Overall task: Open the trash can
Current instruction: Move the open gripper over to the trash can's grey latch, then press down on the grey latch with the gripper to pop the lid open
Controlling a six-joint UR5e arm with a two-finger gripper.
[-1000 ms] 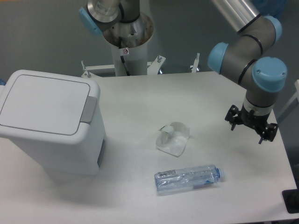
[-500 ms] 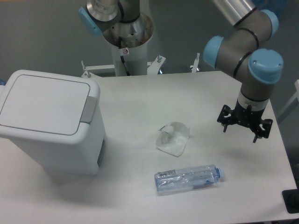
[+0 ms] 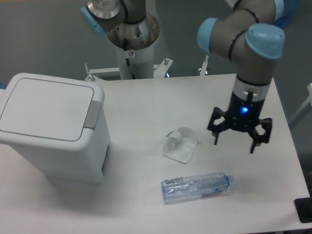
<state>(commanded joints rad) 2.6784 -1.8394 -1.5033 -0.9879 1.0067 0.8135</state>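
Although the clear plastic bottle [image 3: 196,186] carries a label with pale blue printing, none of its writing can be read, and a small red-and-white sticker [image 3: 130,52] on the arm's pedestal [image 3: 133,44] is likewise too small to make out. The table [image 3: 146,102] is a plain white surface with a matte finish, and behind it lies the grey floor [image 3: 44,34]; a white metal frame [image 3: 105,71] with bolts runs along the table's far edge.

In the fixed camera's view, the gripper [image 3: 233,142] hangs above the table's right part with its dark fingers [image 3: 215,138] spread wide apart, holding nothing, and a blue light glows on its wrist. The crumpled white wrapper [image 3: 181,145] lies on the table just to the left of the fingers in the picture, apart from them. The bottle lies on its side below and left of the fingers, nearer the camera. The trash can [image 3: 51,126] stands well apart from the fingers, at the far left of the table, its flat lid shut and its grey push tab [image 3: 92,113] on the edge facing the gripper.
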